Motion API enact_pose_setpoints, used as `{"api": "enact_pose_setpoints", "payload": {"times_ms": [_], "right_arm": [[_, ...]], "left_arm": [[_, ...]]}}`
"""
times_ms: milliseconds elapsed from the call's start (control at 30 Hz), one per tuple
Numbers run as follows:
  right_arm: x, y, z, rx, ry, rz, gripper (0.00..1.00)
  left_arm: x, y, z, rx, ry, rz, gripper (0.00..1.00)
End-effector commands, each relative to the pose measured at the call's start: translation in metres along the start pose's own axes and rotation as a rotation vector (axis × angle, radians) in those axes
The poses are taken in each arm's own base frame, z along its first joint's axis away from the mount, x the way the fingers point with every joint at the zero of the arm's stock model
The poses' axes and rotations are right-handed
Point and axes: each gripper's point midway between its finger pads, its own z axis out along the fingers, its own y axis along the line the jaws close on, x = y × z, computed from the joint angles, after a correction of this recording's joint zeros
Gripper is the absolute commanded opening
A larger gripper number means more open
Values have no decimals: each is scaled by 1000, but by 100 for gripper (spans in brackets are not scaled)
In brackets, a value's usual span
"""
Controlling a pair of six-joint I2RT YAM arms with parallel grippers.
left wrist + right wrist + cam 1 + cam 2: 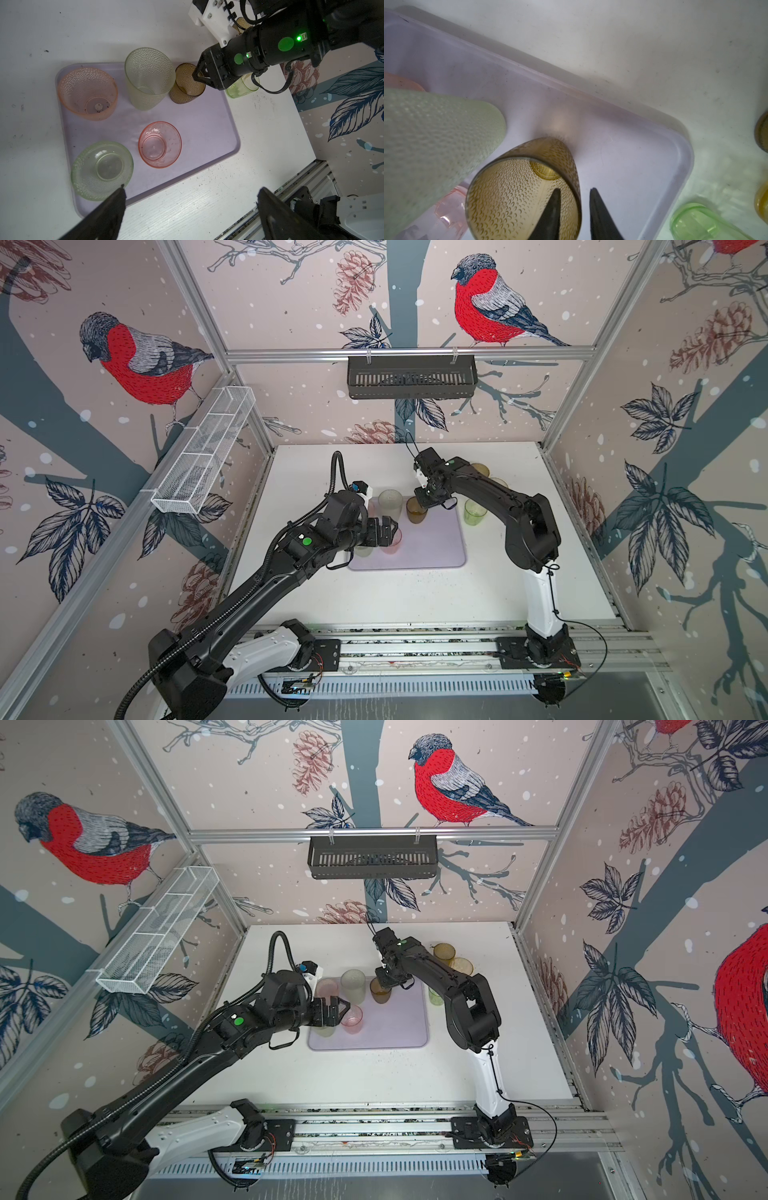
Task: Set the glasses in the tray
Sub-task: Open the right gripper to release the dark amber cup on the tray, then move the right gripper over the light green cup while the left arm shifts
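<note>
On the mid-table tray (pixel 436 545) five glasses (pixel 148 76) stand upright, the brown tumbler (pixel 417 512) at its far edge; three more stand off to its right — the bright green tumbler (pixel 474 512) just beside the rim, closest to the right gripper (pixel 575 190). That gripper straddles the brown tumbler's wall, jaws slightly apart; the left gripper (pixel 191 195) gapes wide above the near-left glasses.

Both top views look down from high; both wrist cameras closely share the tray (pixel 207 133).
</note>
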Motion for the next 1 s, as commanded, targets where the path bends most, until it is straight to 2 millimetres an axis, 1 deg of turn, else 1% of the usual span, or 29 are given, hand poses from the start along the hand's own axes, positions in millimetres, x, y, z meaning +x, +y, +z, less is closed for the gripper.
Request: {"api": "enact_pose_setpoints", "payload": {"times_ms": [0,167,333,500,633,700,733,967], "right_arm": [[-3,0,-8,6,-16,11,30],[-7,1,-15,5,-34,17,36],[-10,3,-26,3,-55,26,38],[-8,7,-37,9,-67,39,40],[-5,11,-50,14,-89,62,42],[-4,16,-56,11,-100,74,43],[-4,18,-59,13,-103,76,43],[5,31,-75,25,-125,92,48]], "left_arm": [[-7,-4,-2,16,-27,0,98],[-6,-5,-3,20,-25,1,98],[-5,-7,-4,33,-19,5,98],[-3,-10,-7,53,-16,13,98],[0,-12,-12,71,-12,20,98],[-1,-15,-17,91,-20,27,98],[7,-11,-15,87,-2,28,98],[20,-11,-23,111,16,39,98]]}}
